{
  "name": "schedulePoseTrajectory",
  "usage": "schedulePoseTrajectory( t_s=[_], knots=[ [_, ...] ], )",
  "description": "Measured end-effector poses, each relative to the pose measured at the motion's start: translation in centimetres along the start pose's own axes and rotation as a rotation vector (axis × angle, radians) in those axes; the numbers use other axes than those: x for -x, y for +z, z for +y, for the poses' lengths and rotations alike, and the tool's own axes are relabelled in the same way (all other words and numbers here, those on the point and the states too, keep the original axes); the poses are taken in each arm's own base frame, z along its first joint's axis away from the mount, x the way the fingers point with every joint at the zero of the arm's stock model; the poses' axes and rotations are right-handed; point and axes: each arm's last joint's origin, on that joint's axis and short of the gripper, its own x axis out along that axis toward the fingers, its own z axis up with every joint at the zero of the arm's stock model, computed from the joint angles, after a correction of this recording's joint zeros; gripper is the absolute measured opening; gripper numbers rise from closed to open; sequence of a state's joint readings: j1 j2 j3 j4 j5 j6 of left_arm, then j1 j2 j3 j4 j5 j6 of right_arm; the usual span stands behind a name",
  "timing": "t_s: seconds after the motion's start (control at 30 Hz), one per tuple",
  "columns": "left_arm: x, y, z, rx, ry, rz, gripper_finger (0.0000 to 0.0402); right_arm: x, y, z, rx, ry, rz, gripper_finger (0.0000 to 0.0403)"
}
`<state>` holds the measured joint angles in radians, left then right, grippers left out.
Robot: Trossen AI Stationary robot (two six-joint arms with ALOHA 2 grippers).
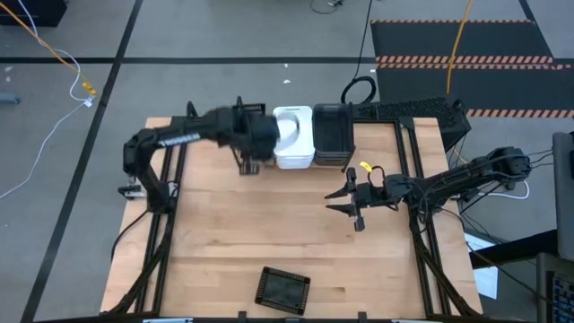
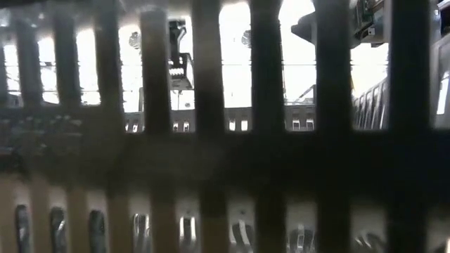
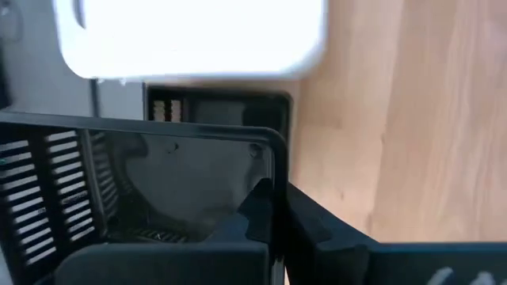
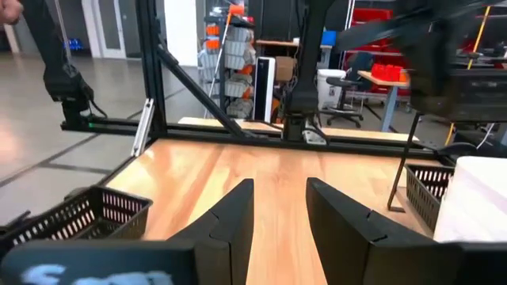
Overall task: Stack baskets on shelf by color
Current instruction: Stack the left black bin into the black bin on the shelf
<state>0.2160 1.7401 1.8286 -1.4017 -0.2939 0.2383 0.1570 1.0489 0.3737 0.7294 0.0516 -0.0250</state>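
My left tool (image 1: 256, 154) was clamped on a dark basket's (image 3: 158, 190) rim near the table's (image 1: 269, 233) far edge, beside the white stack (image 1: 293, 136). It looked light, stiff, slippery; gripping the wall suits it. Right tool (image 1: 345, 201) waited, fingers apart.

White basket (image 1: 293, 136) left of, touching, dark basket (image 1: 333, 135); tray (image 1: 283, 288) well apart.

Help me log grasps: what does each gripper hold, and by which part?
The left gripper pinches a dark basket by its rim; the right gripper holds nothing.
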Motion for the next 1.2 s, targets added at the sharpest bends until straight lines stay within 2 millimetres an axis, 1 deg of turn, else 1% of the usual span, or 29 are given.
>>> schedulePoseTrajectory(
  t_s=[0.07, 0.13, 0.2, 0.27, 0.37, 0.5, 0.6, 0.67, 0.8, 1.0, 1.1, 1.2],
  knots=[
    [-0.6, 0.0, 2.0, 0.033, -0.042, -0.051, 0.0007, 0.0, -0.1, 0.0, 0.006, 0.0, 0.009, 0.011],
    [-1.2, 0.0, 3.4, 0.05, -0.072, -0.09, 0.0012, 0.0, -0.2, 0.0, 0.01, 0.001, 0.023, 0.011],
    [-1.6, -0.2, 4.1, 0.039, -0.093, -0.093, 0.0015, 0.0, -0.3, 0.0, 0.012, 0.001, 0.031, 0.011],
    [-2.0, -0.2, 4.4, 0.013, -0.092, -0.094, 0.0012, 0.0, -0.2, 0.0, 0.007, 0.001, 0.024, 0.011],
    [-3.2, -0.3, 4.3, -0.029, -0.109, -0.068, 0.0007, 0.0, -0.2, 0.0, 0.007, 0.001, 0.024, 0.011],
    [-5.1, -0.4, 3.6, -0.055, -0.116, -0.058, 0.0019, 0.0, -0.2, 0.0, 0.007, 0.001, 0.023, 0.011],
    [-6.6, -0.7, 3.0, -0.042, -0.131, -0.025, 0.002, 0.0, -0.2, 0.0, 0.007, 0.001, 0.023, 0.011],
    [-7.4, -0.7, 2.8, -0.023, -0.128, -0.033, 0.0013, 0.0, -0.2, 0.0, 0.007, 0.001, 0.023, 0.011],
    [-8.4, -0.8, 2.4, 0.003, -0.134, -0.036, 0.0008, 0.0, -0.2, 0.0, 0.007, 0.001, 0.023, 0.011],
    [-9.9, -0.9, 1.8, 0.035, -0.155, -0.056, 0.0045, 0.0, -0.2, 0.0, 0.007, 0.002, 0.023, 0.011],
    [-10.7, -1.1, 1.5, 0.033, -0.155, -0.055, 0.0051, 0.0, -0.2, 0.0, 0.006, 0.002, 0.023, 0.011],
    [-10.9, -1.1, 1.5, 0.035, -0.125, -0.056, 0.0052, 0.0, -0.2, 0.0, 0.002, 0.002, 0.023, 0.011]
  ],
)
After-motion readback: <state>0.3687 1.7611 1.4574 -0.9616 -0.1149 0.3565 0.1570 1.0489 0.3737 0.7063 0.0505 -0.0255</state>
